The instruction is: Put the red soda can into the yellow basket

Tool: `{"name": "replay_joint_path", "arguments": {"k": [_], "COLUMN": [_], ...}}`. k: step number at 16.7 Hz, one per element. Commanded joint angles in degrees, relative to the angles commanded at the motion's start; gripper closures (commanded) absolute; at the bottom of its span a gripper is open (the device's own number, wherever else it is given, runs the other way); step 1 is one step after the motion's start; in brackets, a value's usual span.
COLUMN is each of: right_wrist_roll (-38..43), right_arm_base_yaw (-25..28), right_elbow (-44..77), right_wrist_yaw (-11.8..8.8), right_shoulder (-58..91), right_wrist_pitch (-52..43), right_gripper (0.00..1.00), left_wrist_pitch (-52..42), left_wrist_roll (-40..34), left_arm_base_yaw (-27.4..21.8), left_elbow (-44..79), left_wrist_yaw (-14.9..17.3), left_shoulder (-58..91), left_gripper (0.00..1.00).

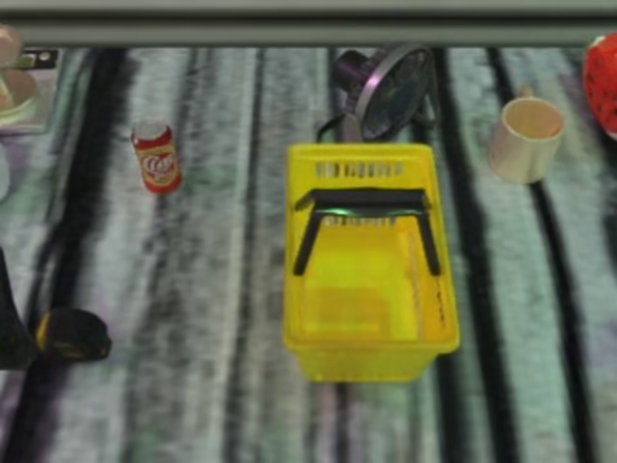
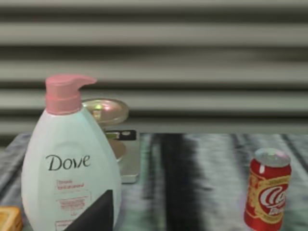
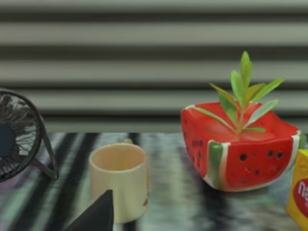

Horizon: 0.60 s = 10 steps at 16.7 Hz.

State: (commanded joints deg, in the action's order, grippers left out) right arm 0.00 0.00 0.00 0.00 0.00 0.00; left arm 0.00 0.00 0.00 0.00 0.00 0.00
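The red soda can [image 1: 157, 159] stands upright at the table's back left, and it also shows in the left wrist view [image 2: 267, 190]. The yellow basket [image 1: 371, 362] sits in the middle, with nothing inside and its black handles folded across its far half. Of my left gripper [image 2: 96, 214] only a dark tip shows, in front of a lotion bottle and well short of the can. My right gripper [image 3: 96, 214] shows the same way, in front of a cream mug. Only the left gripper appears in the top view.
A Dove lotion bottle [image 2: 70, 159] and a kitchen scale [image 2: 122, 154] stand at the far left. A black fan [image 1: 386, 92] is behind the basket. A cream mug [image 1: 523, 135] and a watermelon planter [image 3: 236, 144] are at the back right. A tape measure [image 1: 72, 336] lies front left.
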Motion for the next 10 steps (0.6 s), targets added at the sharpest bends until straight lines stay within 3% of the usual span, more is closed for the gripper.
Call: {"name": "replay_joint_path", "arguments": {"k": [5,10], "right_wrist_roll": [0.0,0.0], "right_arm_base_yaw": [0.0,0.0], "right_elbow": [0.0,0.0], "right_wrist_yaw": [0.0,0.0], "right_shoulder": [0.0,0.0], "right_wrist_pitch": [0.0,0.0], "right_gripper": [0.0,0.0], "left_wrist_pitch": [-1.5,-9.0], "left_wrist_roll": [0.7,4.3], "left_arm_base_yaw": [-0.3,-1.3], "left_elbow": [2.8,17.2], "left_wrist_yaw": [0.3,1.1], "left_shoulder": [2.7,16.9], "left_gripper": [0.0,0.0]}}
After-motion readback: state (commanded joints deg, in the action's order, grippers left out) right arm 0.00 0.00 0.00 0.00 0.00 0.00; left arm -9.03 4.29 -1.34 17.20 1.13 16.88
